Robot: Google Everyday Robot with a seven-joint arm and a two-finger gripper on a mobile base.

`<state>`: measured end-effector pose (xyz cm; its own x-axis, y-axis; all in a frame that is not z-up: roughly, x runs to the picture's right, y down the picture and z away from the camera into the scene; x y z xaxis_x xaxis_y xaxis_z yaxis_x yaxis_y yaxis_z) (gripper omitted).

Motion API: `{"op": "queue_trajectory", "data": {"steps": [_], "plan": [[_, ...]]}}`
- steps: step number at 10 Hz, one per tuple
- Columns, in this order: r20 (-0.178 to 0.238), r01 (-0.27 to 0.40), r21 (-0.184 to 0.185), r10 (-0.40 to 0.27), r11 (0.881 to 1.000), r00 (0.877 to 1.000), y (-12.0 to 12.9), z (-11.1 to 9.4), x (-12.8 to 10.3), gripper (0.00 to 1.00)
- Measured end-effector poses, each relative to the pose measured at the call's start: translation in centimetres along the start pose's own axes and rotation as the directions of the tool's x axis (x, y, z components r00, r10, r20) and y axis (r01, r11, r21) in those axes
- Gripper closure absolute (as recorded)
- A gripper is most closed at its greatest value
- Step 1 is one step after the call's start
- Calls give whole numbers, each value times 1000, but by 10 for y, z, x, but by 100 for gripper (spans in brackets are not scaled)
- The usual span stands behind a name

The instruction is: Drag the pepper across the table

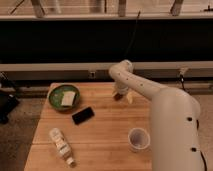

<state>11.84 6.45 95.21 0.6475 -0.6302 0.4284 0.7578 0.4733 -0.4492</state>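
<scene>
- The pepper (117,97) is the small dark red blob toward the far side of the bench (105,135), roughly mid-width, right under the tool end of the arm.
- The gripper (119,93) sits directly on top of it, pointing straight down. The jaws are apart, not clamped on the pepper, though it's all one dark lump there.
- My guess is that coming down from above makes sense for a drag: press or pinch it, then slide it along the wood rather than lifting.
- Just to the right of the pepper there's a small yellowish bit (130,97); no idea what it is.
- The arm (142,85) reaches in from the big white body at the near right, runs up and left to a bent joint, then drops down to the pepper.
- Other stuff sits well apart from it: a green bowl (56,102) at far left, a black phone (83,115) just nearer than that, a white bottle (61,144) lying down at near left, and a white cup (138,139) at near right.
- Plenty of bare wood lies between phone and cup, so dragging nearer looks easiest to me.
</scene>
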Motion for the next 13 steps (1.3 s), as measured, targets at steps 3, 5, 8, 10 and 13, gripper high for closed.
{"op": "queue_trajectory", "data": {"steps": [3, 5, 8, 10, 13], "plan": [[35, 18, 16, -19, 1000, 999, -5, 5, 9, 29], [49, 24, 23, -26, 999, 998, -8, 6, 8, 49], [64, 24, 32, -26, 999, 998, -7, 8, 7, 76], [73, 20, 40, -23, 999, 997, -6, 7, 6, 96], [86, 20, 47, -24, 999, 996, -6, 8, 1, 100]]}}
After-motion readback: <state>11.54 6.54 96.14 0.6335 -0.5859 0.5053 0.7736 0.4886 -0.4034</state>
